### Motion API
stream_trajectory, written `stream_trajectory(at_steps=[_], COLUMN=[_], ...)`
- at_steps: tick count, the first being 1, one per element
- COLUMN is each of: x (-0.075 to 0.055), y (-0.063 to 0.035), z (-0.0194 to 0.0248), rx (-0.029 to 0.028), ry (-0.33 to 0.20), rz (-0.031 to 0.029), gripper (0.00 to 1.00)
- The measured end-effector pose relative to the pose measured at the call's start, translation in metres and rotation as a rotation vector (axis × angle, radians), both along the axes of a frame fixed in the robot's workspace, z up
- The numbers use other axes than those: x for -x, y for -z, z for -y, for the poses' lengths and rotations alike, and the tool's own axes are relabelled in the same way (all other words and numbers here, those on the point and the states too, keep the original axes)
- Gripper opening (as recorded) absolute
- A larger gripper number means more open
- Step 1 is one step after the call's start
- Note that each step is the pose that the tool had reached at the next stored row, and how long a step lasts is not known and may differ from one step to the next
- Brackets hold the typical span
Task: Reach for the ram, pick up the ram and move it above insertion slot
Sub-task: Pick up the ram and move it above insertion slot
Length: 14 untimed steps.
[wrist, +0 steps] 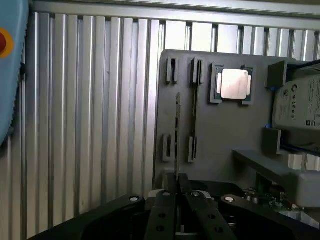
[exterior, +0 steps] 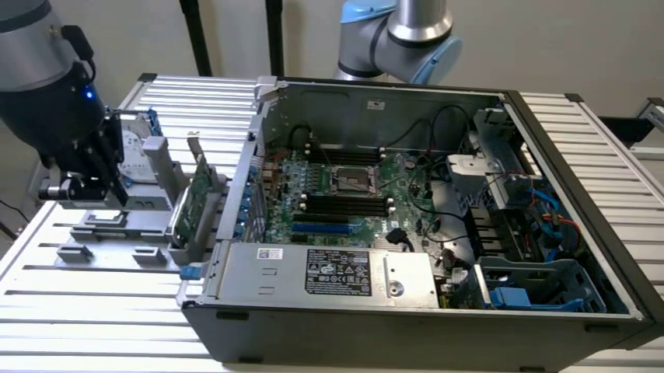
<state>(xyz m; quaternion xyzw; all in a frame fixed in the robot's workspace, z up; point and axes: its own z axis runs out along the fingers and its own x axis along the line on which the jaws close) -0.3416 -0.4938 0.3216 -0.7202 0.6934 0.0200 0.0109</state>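
A: Where's the ram?

B: Wrist view: thin stick held on edge in the gripper, above the grey holder tray. Seen edge-on, so hardly any face shows. Tray sits on the ribbed metal table, beside the open pc case, on the exterior view's left.

A: And the gripper?

B: Right at the ram's near end. Fingers drawn almost together w/ the stick's edge running into the narrow gap between them. Looks like they're holding it; can't tell if the squeeze is firm. Ram seems to be lifted clear of the tray.

A: What else is close?

B: Square chip w/ silver lid in its own pocket on the tray, a hard drive past that. Exterior view: a taller green card upright near the case wall, arm above the tray.

A: Risks?

B: My guess: grip is at one end, not mid-length, so the stick could pivot or slip when moved. Off-centre pinch could also skew it, which would hurt lining up over the slots on the board.
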Motion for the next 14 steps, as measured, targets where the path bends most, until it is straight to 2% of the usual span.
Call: stream_trajectory(at_steps=[14], x=[-0.063], y=[-0.0638], z=[0.0005], rx=[-0.0106], ry=[-0.003], rz=[-0.0097], gripper=[0.14])
